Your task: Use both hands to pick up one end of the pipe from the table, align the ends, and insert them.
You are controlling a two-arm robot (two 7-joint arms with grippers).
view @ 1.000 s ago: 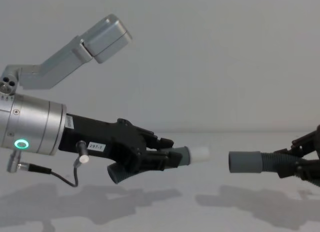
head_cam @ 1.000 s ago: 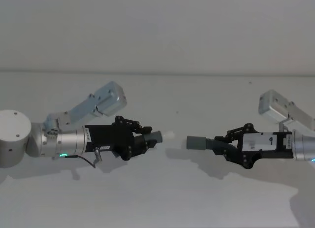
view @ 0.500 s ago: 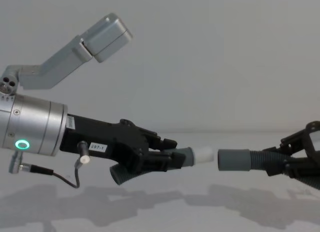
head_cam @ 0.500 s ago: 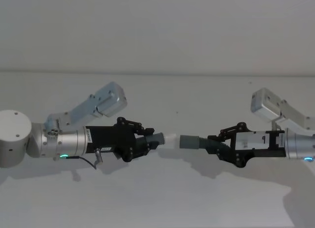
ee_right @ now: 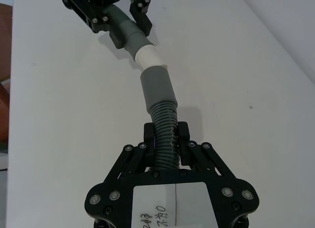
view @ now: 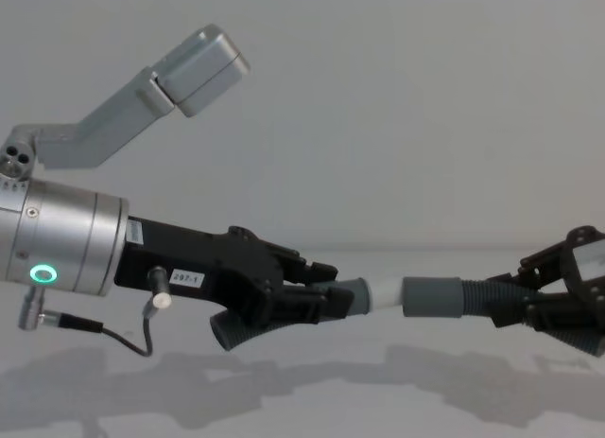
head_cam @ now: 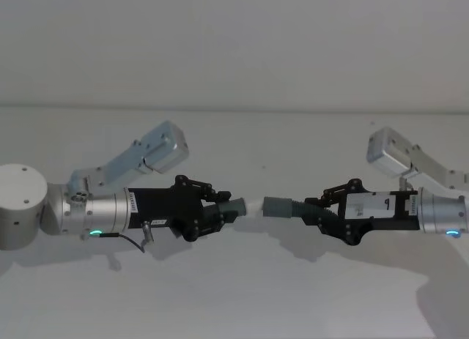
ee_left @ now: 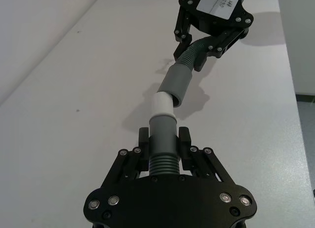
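**Above the table: two hose pieces, ends meeting**

Above the table (head_cam: 234,295), mid-air, both pieces are held level, end to end.

- Left gripper (head_cam: 220,211): black, on a silver arm with a green ring light (view: 39,273). Jaws closed on the smooth grey cuff of the left hose (ee_left: 163,144), just ahead of its ribbed part. A small white label (view: 186,280) on the gripper body carries dark print, too small to read for certain. A thin black cable (view: 113,335) hangs under the wrist.
- Left hose end: narrower white tip (ee_left: 162,104), pointing at the other piece.
- Right gripper (head_cam: 322,207): black, jaws closed on the ribbed part of the right hose (ee_right: 166,134). A white label (ee_right: 175,207) on its back bears handwriting, illegible.
- Right hose end: wider grey cuff (view: 431,298). In the wrist views the white tip sits at its mouth, touching the rim; most of the tip remains visible outside.
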